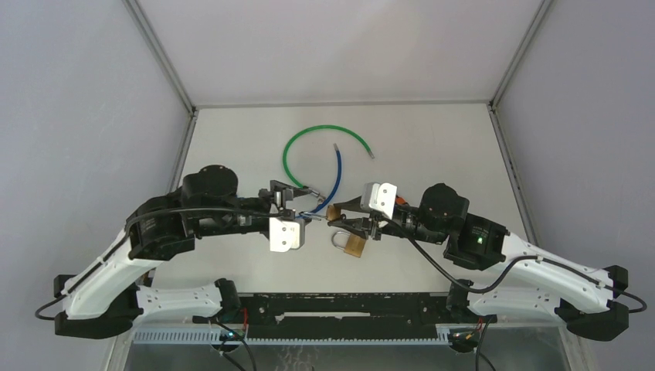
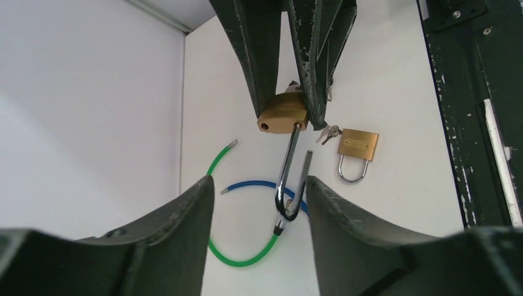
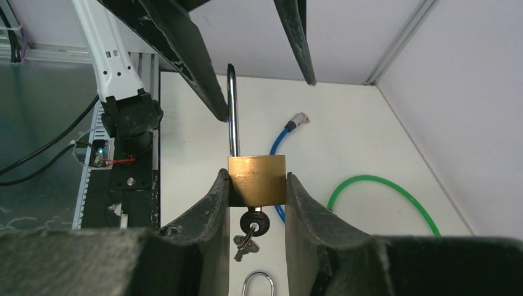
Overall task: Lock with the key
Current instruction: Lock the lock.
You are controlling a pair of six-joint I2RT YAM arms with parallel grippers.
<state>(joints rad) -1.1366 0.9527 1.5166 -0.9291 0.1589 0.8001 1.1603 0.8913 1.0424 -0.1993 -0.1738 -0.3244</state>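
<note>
The right gripper [image 1: 334, 215] clamps the brass padlock [image 3: 256, 180] by its body over mid-table. The key [image 3: 251, 222] sits in the keyhole but the shackle [image 2: 285, 179] is unlatched, so I judge locking not yet done. The left gripper [image 2: 258, 180] stands wide around the shackle. A spare padlock [image 2: 357, 145] lies at 6 o'clock, cables [image 1: 309, 133] at 12, and bare table [image 1: 432, 154] at 3.

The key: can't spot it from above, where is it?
Right wrist view, centre: the key sits in the base of the brass padlock clamped in the right gripper.
</note>
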